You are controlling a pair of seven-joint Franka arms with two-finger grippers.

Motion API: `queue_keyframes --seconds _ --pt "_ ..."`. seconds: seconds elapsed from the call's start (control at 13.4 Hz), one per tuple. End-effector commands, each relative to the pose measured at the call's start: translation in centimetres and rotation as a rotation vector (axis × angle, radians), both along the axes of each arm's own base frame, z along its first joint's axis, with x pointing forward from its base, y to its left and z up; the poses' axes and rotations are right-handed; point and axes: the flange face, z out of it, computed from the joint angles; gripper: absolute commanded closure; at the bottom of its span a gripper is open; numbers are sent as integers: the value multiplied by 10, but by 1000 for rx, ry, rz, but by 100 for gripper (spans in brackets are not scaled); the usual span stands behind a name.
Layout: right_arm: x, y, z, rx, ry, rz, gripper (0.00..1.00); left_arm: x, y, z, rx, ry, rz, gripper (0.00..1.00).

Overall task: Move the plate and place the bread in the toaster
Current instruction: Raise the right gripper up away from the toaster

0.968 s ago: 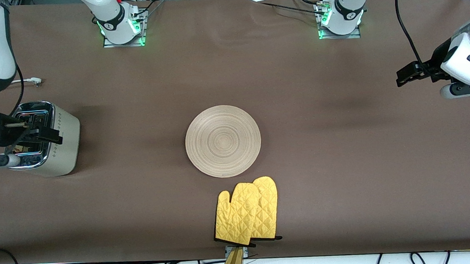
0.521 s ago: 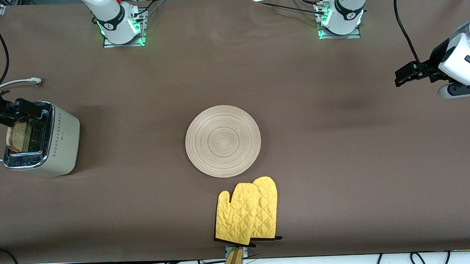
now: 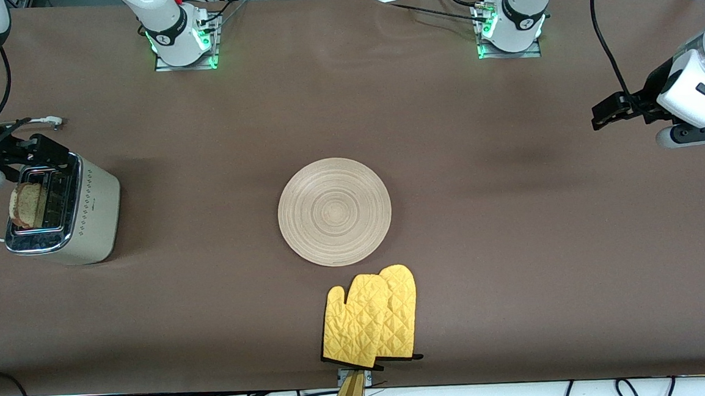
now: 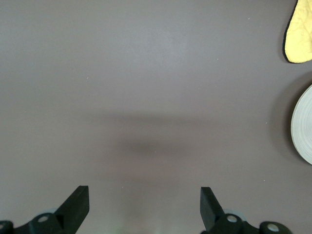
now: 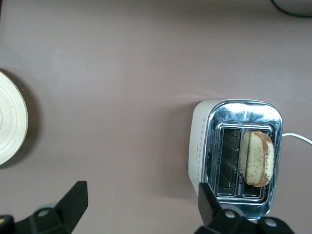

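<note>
Bread (image 3: 27,204) sits in the toaster (image 3: 62,212) (both grippers' jaws spread, empty).

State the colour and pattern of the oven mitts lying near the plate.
The oven mitts are bright yellow with diamond quilting and black cuff trim, clearest in the front view.

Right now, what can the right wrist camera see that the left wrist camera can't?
Only the right wrist view shows the toaster with the bread standing in one slot, plus a bit of its white cord. Only the left wrist view shows a corner of the yellow oven mitt. Both show the brown table, an edge of the plate and their own open gripper: right gripper, left gripper.
</note>
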Motion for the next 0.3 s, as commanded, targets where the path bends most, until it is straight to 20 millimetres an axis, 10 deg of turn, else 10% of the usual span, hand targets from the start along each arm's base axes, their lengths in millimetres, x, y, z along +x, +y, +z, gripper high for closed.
queue_keyframes --seconds 0.0,0.22 --pt "4 -3 2 -14 4 -2 0 2 -2 5 -25 -1 9 0" --pt "7 -4 -4 -17 15 4 0 2 1 5 -25 -1 12 0"
